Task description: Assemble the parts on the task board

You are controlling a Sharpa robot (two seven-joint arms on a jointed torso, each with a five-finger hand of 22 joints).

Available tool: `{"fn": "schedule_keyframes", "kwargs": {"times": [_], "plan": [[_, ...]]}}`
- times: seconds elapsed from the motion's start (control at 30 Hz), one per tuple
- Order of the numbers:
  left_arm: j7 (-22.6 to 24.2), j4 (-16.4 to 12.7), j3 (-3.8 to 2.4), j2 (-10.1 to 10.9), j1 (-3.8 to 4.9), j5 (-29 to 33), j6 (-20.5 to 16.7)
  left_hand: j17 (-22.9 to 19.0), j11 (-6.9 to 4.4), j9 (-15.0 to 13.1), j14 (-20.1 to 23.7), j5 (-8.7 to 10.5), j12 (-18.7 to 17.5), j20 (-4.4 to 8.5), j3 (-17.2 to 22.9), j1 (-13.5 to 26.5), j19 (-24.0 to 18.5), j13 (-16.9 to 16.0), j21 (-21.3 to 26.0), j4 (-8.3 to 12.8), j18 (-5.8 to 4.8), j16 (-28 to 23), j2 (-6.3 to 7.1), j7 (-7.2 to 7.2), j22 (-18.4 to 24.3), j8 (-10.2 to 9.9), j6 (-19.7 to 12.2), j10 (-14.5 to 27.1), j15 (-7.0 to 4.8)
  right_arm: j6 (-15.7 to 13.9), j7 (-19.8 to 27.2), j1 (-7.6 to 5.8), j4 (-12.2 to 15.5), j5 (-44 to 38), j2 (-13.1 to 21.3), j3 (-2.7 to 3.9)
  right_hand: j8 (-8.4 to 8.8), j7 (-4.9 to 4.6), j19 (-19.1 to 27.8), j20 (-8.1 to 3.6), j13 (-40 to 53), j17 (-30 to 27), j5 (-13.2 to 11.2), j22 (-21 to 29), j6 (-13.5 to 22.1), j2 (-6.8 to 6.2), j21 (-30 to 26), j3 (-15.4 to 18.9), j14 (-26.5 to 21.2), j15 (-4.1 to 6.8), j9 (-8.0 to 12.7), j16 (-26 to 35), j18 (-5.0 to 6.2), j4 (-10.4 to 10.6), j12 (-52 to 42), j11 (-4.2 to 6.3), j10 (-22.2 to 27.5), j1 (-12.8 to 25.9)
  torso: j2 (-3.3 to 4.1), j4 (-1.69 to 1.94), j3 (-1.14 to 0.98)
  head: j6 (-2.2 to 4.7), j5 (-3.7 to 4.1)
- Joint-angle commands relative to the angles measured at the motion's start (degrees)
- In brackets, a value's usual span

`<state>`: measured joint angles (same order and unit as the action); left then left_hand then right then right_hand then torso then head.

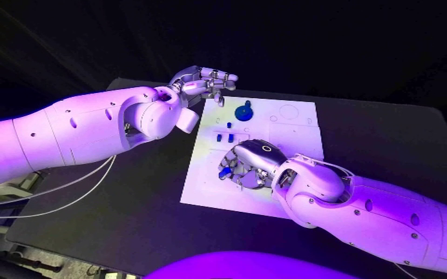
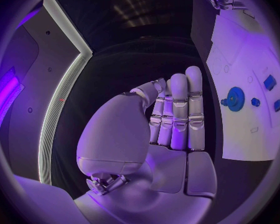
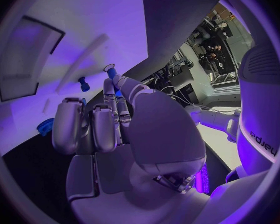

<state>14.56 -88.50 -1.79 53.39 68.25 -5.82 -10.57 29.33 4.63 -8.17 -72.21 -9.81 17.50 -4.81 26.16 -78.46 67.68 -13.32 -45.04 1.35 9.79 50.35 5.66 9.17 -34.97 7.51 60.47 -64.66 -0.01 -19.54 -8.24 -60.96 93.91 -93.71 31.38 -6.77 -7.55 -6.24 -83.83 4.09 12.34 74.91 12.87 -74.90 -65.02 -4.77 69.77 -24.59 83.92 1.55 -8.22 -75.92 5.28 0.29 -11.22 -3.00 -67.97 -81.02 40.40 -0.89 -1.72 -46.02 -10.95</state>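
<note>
The white task board (image 1: 291, 132) lies in the middle of the table. A blue gear (image 1: 244, 112) stands near its far edge, with small blue parts (image 1: 225, 137) just in front of it. My right hand (image 1: 253, 161) is curled down over the board's near left part. Between thumb and a finger it pinches a small blue part (image 3: 112, 75), also seen under the fingers (image 1: 225, 173). Beside it a blue peg (image 3: 84, 84) stands on the board (image 3: 65, 15). My left hand (image 1: 207, 84) hovers off the board's far left corner, fingers (image 2: 180, 109) straight and holding nothing. The gear (image 2: 234, 97) lies to the right of it.
Black table (image 1: 130, 214) surrounds the board, with wide free room at the near left and at the right. My left forearm (image 1: 84, 127) crosses the table's left side, and the right forearm (image 1: 373, 211) covers the near right. Grey cables (image 1: 65, 192) hang below the left arm.
</note>
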Motion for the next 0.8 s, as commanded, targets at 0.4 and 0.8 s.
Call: {"fn": "schedule_keyframes", "kwargs": {"times": [0.4, 0.8], "plan": [[0.1, -0.1, -0.01, -0.1, 0.05, 0.2, 1.2, -0.1, -0.04, 0.1, 0.3, 0.05, 0.2, -0.07, -0.2, 0.5, 0.1, -0.1, 0.4, 0.0, 0.77, 0.0, -0.26, 0.01, 0.1, 0.4, -0.3, 0.3, -0.02, 5.4, -3.1, 0.25, -0.8, -4.1, -0.6, -0.06, -0.18, -0.64, -0.9, -0.22, -0.1, 0.8, 0.0, -2.2, -0.7, 0.1, 0.1, -0.2, 3.2, 0.17, -1.3, -0.4, -1.15, 0.0, 0.3, -0.01, 0.1, 0.4, -0.03, -0.01, -0.03, -0.2, 0.06], [-0.2, -0.1, -0.01, -0.2, 0.05, 0.2, 1.4, -0.1, -0.04, 0.1, 0.3, 0.05, 0.2, -0.07, -0.2, 0.5, 0.1, -0.1, 0.4, 0.0, 0.77, 0.0, -0.26, 0.01, 0.1, 0.4, -0.3, 0.3, -0.02, 4.5, -3.9, 0.47, -0.7, -4.7, -2.0, -0.15, 2.15, -1.75, -0.5, 0.37, -0.7, 1.2, -0.5, -1.7, 2.5, -1.42, -1.0, 0.8, 3.3, -0.74, -0.8, -0.9, -1.01, 1.2, 2.8, -1.12, 2.4, 3.3, -0.04, 0.05, 0.0, -0.12, 0.15]]}}
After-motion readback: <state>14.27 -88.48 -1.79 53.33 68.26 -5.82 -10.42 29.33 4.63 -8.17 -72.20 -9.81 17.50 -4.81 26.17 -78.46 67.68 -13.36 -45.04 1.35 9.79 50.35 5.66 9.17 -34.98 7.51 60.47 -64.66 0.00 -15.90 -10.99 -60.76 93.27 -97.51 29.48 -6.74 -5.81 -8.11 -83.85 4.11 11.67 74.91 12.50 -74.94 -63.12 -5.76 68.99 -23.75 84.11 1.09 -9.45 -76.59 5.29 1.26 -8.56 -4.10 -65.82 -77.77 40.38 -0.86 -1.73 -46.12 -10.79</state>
